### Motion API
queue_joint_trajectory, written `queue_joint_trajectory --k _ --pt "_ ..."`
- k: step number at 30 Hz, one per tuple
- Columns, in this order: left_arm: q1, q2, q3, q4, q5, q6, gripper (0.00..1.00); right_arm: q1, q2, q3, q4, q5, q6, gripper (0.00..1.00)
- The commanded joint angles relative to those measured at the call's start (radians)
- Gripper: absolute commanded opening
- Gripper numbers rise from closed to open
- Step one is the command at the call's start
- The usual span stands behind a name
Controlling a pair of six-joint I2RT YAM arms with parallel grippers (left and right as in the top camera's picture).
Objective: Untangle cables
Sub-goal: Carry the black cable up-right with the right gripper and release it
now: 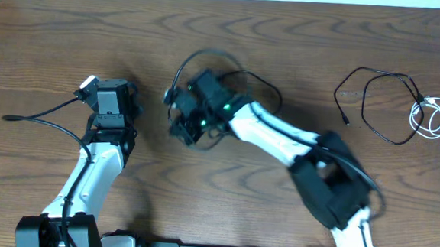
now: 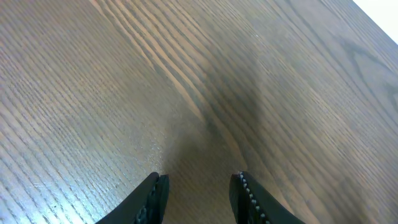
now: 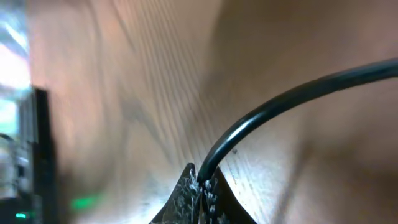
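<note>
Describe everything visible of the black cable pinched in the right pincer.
The black cable is thin, glossy, rubbery-looking. The right pincer is shut on it, and from there it arcs up and rightward in the wrist view. From overhead it forms a loose loop beside the pincer near the table's middle. Plug ends cannot be made out.

White left arm [image 1: 95, 168] and right arm [image 1: 274, 134]; black joints [image 1: 331, 190]; thick black wiring [image 1: 46, 115]; green lights [image 1: 225, 107] (right wrist only)
</note>
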Motion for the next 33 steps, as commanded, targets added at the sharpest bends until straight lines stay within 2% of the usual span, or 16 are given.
queue_joint_trajectory --k 1,12,19,26,30,33 --pt "0.003 0.0 0.01 -0.001 -0.006 0.001 0.37 -0.031 -0.15 0.004 -0.011 0.023 0.002 0.01" --pt "0.003 0.0 0.01 0.0 -0.006 0.001 0.37 -0.154 -0.454 0.004 -0.074 -0.074 0.002 0.01" --pt "0.003 0.0 0.01 0.003 -0.005 0.001 0.37 -0.255 -0.655 0.004 -0.196 -0.065 0.002 0.01" --pt "0.003 0.0 0.01 0.003 0.003 0.001 0.37 -0.366 -0.761 0.004 -0.33 0.192 0.003 0.01" --pt "0.003 0.0 0.01 0.004 0.029 0.001 0.37 -0.431 -0.777 0.004 -0.374 0.266 0.006 0.01" --pt "0.003 0.0 0.01 0.007 0.028 0.001 0.37 -0.484 -0.776 0.004 -0.394 0.338 0.062 0.01"
